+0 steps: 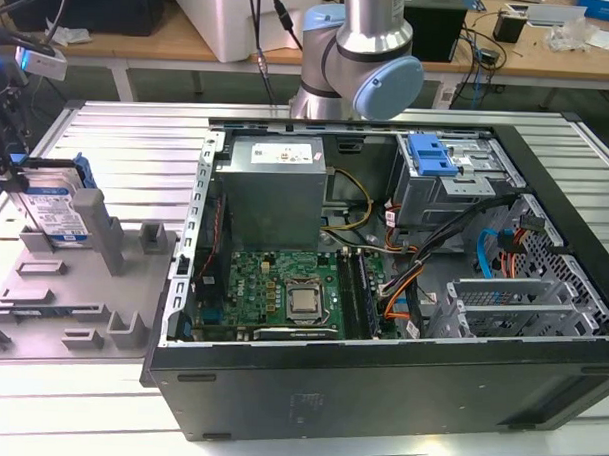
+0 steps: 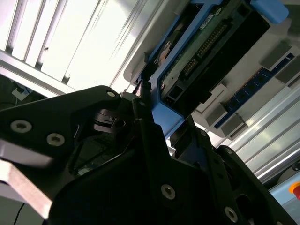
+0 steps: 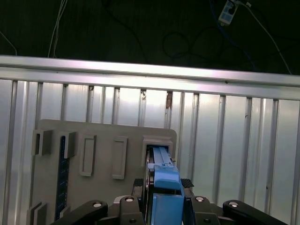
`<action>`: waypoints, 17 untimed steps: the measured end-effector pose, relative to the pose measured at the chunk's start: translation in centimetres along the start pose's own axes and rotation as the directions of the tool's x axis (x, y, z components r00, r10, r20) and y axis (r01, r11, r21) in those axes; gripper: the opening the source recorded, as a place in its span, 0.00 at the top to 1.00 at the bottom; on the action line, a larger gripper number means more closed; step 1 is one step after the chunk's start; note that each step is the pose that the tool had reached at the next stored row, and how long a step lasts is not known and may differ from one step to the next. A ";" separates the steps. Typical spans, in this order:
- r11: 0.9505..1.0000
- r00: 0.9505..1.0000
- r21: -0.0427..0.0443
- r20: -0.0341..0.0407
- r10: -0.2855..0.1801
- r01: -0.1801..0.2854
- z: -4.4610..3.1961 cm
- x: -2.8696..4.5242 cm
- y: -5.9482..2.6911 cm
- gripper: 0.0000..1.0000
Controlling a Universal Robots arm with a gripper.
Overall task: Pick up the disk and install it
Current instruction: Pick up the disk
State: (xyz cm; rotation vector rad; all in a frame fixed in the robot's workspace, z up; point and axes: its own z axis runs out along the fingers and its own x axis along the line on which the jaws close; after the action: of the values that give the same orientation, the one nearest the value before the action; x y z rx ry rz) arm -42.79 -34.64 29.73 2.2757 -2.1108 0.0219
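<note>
One step is in hand, the pick-up: the gripper (image 3: 161,183) has its jaws nearly closed, one on each side of the disk (image 1: 57,207), and they appear to press on its blue plastic frame (image 3: 161,159). The disk stands on edge in a slot of the grey holder tray (image 1: 82,300), on the slatted aluminium table (image 1: 127,142) at the exterior view's left. It is well apart from the open computer case (image 1: 379,381). As far as the exterior view shows, its lower edge sits down in the slot, so I judge it gripped but not yet lifted.

Getting it free calls for a straight pull along the slot walls, with no twist, since the grey posts hug the frame closely and a tilt could make it bind. Installing it then calls for a long carry across the table to the silver drive cage (image 1: 456,188) under the blue latch (image 1: 432,154), past the cables lying near it.

The disk is a flat rectangular silver drive. Its white-and-blue label faces the exterior camera, and the blue frame runs around its edges. In the second wrist view its other face shows a green circuit board (image 2: 201,42) with a row of connector pins, and the blue rail runs down between the black jaws.
</note>
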 end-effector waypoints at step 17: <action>1.000 1.000 -0.001 -0.007 0.000 0.000 0.38 -0.01 -0.01 0.59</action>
State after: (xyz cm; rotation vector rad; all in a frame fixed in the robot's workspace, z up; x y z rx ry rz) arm -42.78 -34.64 29.35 2.2720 -2.1072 0.0291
